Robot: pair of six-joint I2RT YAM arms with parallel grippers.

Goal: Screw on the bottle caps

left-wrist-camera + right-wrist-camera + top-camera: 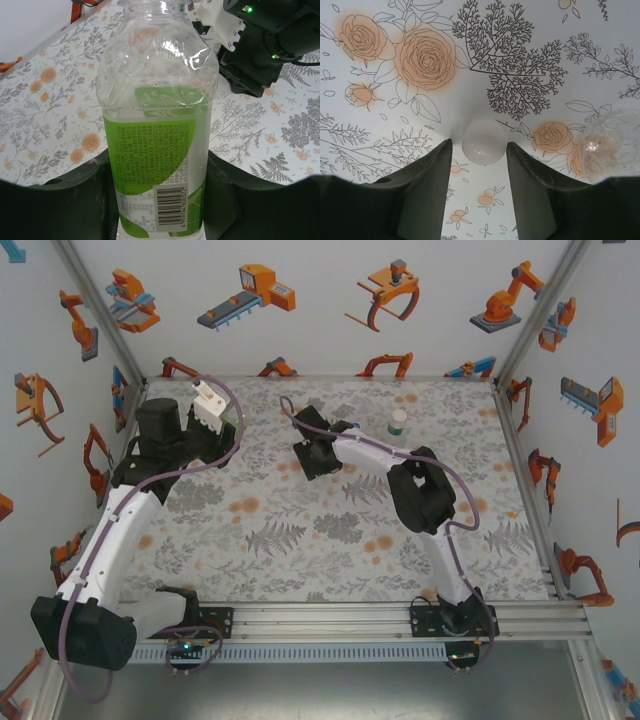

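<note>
Right gripper (479, 145) is standing partly open, its jaws flanking the whitish cap (484, 142), which is lying on the table (545, 30); a slight gap is showing on one side. Left gripper (157, 162) is clamping an uncapped bottle (155, 100) around its label. Farther back, a second bottle (398, 424) is standing upright, apart from both.

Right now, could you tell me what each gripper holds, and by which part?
The left gripper holds an uncapped bottle by its labelled body. The right gripper flanks the whitish cap; a grip cannot be told.
</note>
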